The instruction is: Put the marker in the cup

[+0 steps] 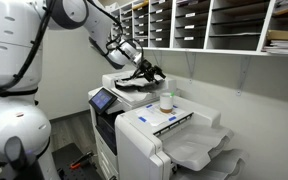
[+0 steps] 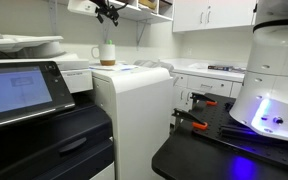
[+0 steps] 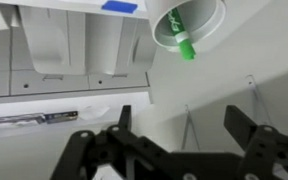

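The task looks essentially done. In the wrist view the green marker [image 3: 183,43] sits inside the cup [image 3: 206,22] at the upper right of the frame, its tip poking past the rim. The gripper [image 3: 179,135] fills the bottom edge, jaws spread wide and holding nothing. In both exterior views the cup [image 1: 166,101] [image 2: 107,53] stands upright on the printer's top surface [image 1: 134,122], with the gripper [image 1: 146,72] hanging above and apart from it. At most, moving the arm clear remains.
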